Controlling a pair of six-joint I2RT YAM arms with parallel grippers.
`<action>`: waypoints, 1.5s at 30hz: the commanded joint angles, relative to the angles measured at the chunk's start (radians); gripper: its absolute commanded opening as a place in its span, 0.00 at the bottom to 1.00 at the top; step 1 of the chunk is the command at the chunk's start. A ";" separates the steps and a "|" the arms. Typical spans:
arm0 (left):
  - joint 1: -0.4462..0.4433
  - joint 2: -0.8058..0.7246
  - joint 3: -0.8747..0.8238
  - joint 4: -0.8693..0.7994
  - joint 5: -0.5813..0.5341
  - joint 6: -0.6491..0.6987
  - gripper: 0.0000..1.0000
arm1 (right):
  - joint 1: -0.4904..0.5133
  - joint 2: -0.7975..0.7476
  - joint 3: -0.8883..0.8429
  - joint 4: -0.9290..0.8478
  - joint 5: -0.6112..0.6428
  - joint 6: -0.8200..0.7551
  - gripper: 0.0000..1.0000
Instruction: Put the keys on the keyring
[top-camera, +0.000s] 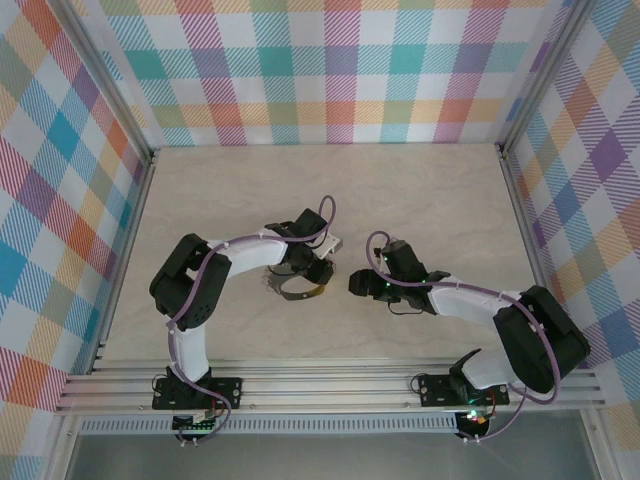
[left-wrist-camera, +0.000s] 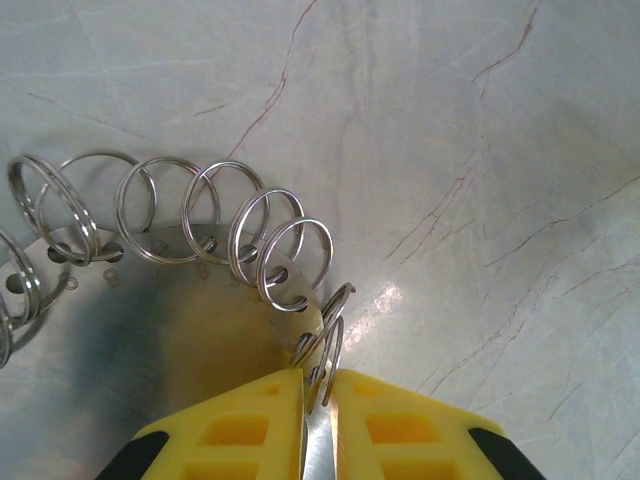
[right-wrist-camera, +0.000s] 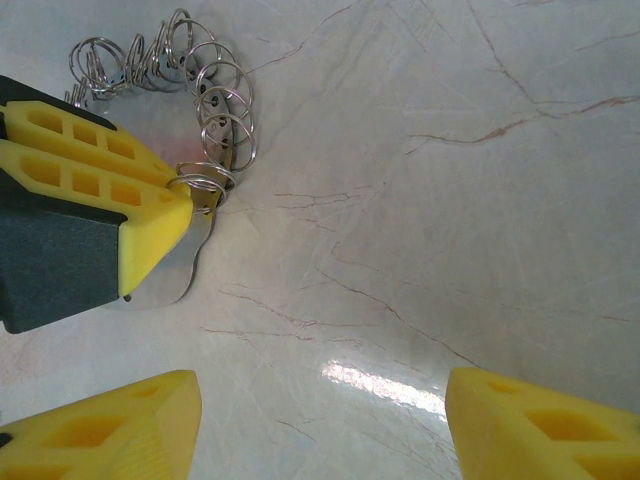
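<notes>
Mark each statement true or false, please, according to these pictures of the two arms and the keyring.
1. The left gripper is shut on the keyring. True.
2. The right gripper holds a key. False: its fingers stand wide apart with nothing between them.
3. The keyring carries small silvery rings threaded along it. True.
4. The keyring lies at the far edge of the table. False: it is near the middle, at the left gripper.

A lab test cell — plaid walls (top-camera: 340, 70), aluminium rails (top-camera: 330, 385), pale tabletop (top-camera: 330, 190)
</notes>
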 joint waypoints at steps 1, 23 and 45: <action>-0.020 0.009 0.002 0.007 0.010 -0.014 0.13 | 0.003 -0.025 -0.013 -0.003 0.012 -0.008 0.66; -0.018 -0.064 0.285 -0.202 -0.229 -0.005 0.00 | -0.038 -0.209 0.200 -0.228 0.187 0.002 0.75; 0.193 -0.151 0.450 0.087 0.375 0.097 0.00 | -0.278 0.048 0.535 0.021 -0.264 0.056 0.60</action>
